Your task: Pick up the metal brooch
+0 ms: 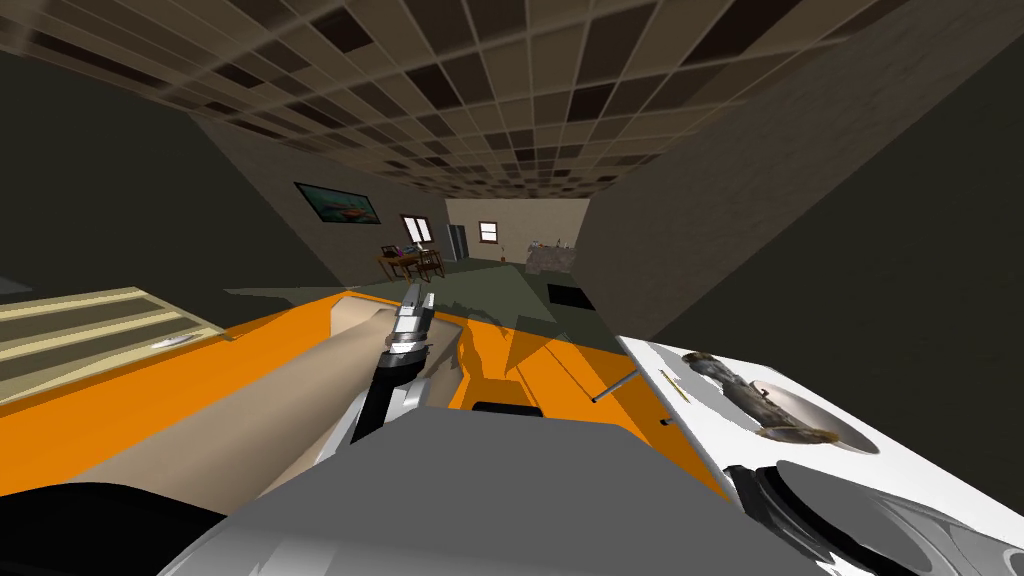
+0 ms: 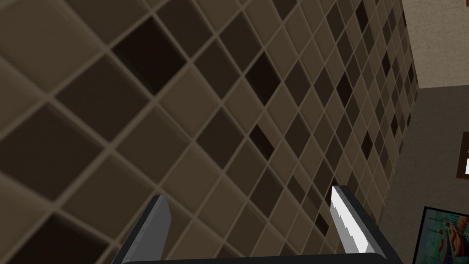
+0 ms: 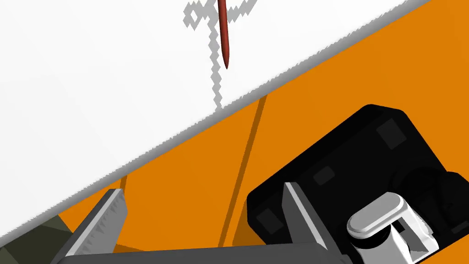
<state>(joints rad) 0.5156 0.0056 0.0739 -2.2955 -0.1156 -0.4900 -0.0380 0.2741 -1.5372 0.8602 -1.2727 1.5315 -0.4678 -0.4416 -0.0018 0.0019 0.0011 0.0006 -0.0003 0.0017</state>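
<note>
Looking down from the head, I see the left hand (image 1: 417, 297) raised ahead of the chest over an orange surface (image 1: 150, 390). To the robot's right lies a white desk (image 1: 730, 430). On it rests a dark, lumpy, elongated piece with brownish ends, which I take to be the brooch (image 1: 757, 398), though its detail is too fine to be sure. It lies flat on a grey oval patch, well apart from the desk's near edge. A thin yellow stick (image 1: 675, 385) lies between it and that edge.

Along the left wrist, the hand's two fingers stand spread with nothing between them, and the arm points up and away from the work.

Along the right wrist, the right hand (image 3: 202, 187) is also spread and empty. It hangs over the orange surface just beside the desk's edge. A red-brown pointed stick (image 3: 224, 36) lies on the white top ahead of it, and a black box (image 3: 348, 160) sits close by one finger.

The step in hand is the reach, and the right hand looks better placed for it. It should travel in over the desk, clear of the sticks, until the brooch sits centred between the fingers. The fingers should straddle the narrow width rather than the length. They should come down almost to the desk top before closing, since the piece lies low, and then lift straight up.
</note>
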